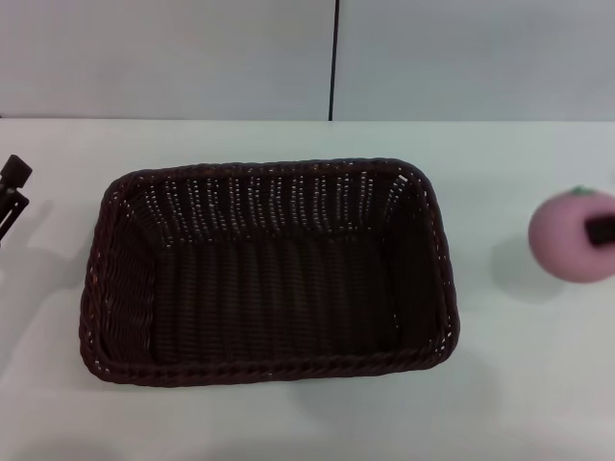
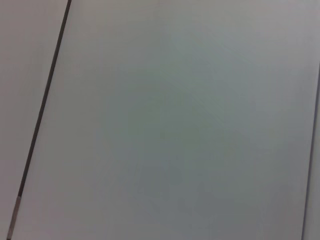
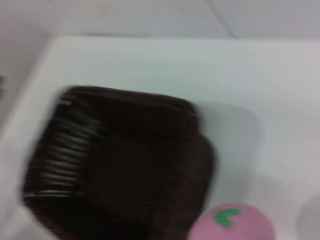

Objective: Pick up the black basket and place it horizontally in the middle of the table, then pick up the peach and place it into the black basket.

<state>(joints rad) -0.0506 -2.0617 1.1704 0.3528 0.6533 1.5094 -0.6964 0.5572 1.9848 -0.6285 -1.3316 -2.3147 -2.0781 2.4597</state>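
Small round pink toy peach [image 1: 569, 235] held by right tool [image 1: 602, 230] at 3 o'clock of dark rectangular wicker basket [image 1: 269, 274]; likely light, slightly soft; grip across its middle. Left tool [image 1: 13, 192] parked at 9 o'clock, open.

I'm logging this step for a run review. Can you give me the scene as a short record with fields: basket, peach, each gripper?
basket: black basket sits lengthwise across the middle of the white table, nothing inside
peach: pink peach at the robot's right, outside the basket, a dark gripper part against it
right gripper: right gripper at the peach, at the picture's edge
left gripper: left gripper at the far left, away from the basket
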